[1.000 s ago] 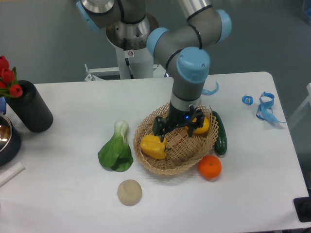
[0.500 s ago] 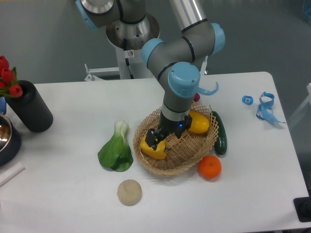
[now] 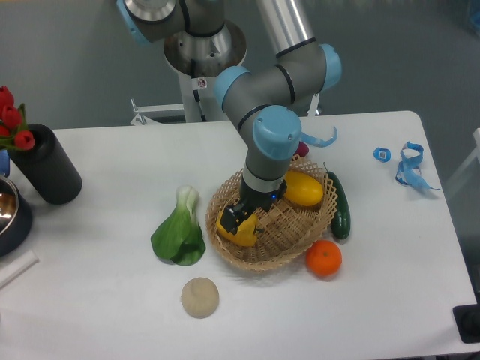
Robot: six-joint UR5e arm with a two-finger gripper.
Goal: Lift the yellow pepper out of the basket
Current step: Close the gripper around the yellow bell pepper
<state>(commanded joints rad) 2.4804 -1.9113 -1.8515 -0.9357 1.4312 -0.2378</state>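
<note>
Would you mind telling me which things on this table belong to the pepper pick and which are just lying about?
Part of the job:
yellow pepper
basket
gripper, down on the pepper

Just lying about:
yellow mango, also in the basket
cucumber
orange
bok choy
round tan lump
black cylinder
blue strap

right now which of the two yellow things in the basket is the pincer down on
The pepper, the blocky one at the basket's left side. The pincer sits right over it. The smooth oval yellow fruit lies apart at the back right.
</note>
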